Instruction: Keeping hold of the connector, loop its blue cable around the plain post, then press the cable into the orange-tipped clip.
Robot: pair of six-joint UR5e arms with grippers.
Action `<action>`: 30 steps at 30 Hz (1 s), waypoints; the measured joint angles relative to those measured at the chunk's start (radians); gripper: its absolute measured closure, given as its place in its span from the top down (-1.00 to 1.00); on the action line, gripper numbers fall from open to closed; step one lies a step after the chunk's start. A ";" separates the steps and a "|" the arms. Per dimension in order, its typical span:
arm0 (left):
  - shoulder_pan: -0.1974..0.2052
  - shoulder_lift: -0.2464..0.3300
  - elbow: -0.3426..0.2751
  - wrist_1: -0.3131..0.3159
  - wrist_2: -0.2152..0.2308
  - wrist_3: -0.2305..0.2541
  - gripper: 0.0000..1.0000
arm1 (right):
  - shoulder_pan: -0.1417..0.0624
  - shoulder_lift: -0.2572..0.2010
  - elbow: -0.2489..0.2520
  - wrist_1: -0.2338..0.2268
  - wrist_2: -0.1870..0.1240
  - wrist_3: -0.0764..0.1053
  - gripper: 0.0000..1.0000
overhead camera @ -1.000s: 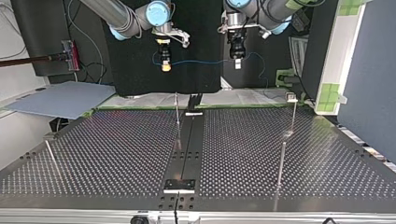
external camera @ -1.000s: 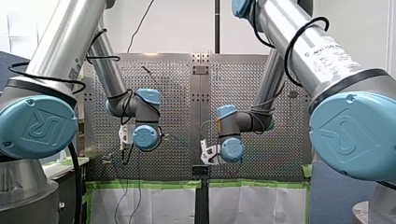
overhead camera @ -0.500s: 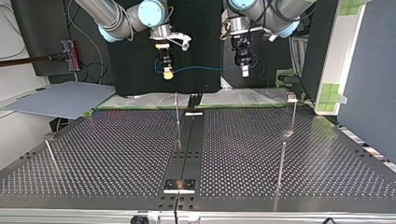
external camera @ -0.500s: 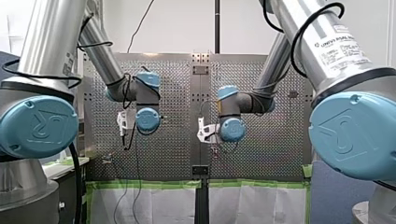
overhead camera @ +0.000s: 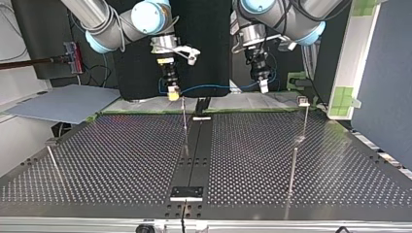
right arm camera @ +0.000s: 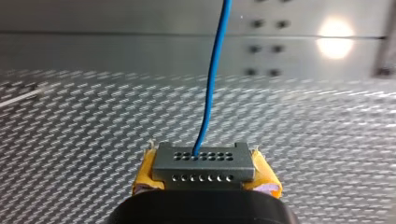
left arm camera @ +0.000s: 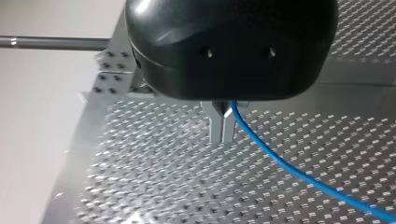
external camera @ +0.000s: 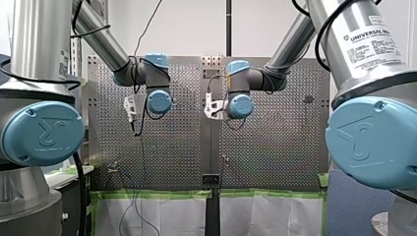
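A grey connector (right arm camera: 204, 161) with rows of small holes sits between the yellow pads (right arm camera: 144, 175) of my right gripper (right arm camera: 205, 176), which is shut on it. The blue cable (right arm camera: 212, 79) leaves the connector's face and runs out over the perforated table. In the top view it hangs as a shallow arc (overhead camera: 214, 88) between my right gripper (overhead camera: 172, 93) and my left gripper (overhead camera: 264, 87). The metal fingers of my left gripper (left arm camera: 222, 128) are pinched together on the cable (left arm camera: 289, 168). A thin plain post (overhead camera: 184, 119) stands just below my right gripper. I cannot make out an orange-tipped clip.
On the perforated table (overhead camera: 121, 155) a post with a small head (overhead camera: 305, 114) stands at the top view's right, with another post (overhead camera: 292, 170) nearer the camera. A leaning post (overhead camera: 53, 162) is at its left. A black strip (overhead camera: 194, 155) runs down the middle.
In the top view both arms have risen and come nearer the table's far edge, carrying the cable with them. In the front view both wrists have risen up the board.
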 joint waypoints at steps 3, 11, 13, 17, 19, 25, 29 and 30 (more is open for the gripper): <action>0.008 0.029 0.023 -0.029 -0.005 0.000 -1.00 | 0.000 -0.033 -0.033 0.033 -0.009 0.000 -1.00; 0.029 0.103 0.083 -0.103 -0.007 0.001 -1.00 | -0.001 -0.105 -0.105 0.097 -0.027 0.000 -1.00; 0.037 0.122 0.101 -0.122 -0.007 0.000 -1.00 | -0.002 -0.124 -0.124 0.102 -0.031 0.000 -1.00; 0.052 0.164 0.142 -0.164 -0.009 0.001 -1.00 | -0.004 -0.157 -0.157 0.111 -0.040 0.001 -1.00; 0.061 0.184 0.165 -0.186 -0.010 0.002 -1.00 | -0.005 -0.173 -0.173 0.119 -0.049 0.001 -1.00; 0.092 0.211 0.228 -0.250 -0.007 0.002 -1.00 | -0.005 -0.185 -0.222 0.141 -0.082 0.002 -1.00; 0.124 0.214 0.266 -0.289 0.017 -0.003 -1.00 | -0.008 -0.164 -0.255 0.147 -0.098 0.003 -1.00; 0.136 0.213 0.279 -0.301 0.029 -0.007 -1.00 | -0.009 -0.161 -0.265 0.147 -0.101 0.004 -1.00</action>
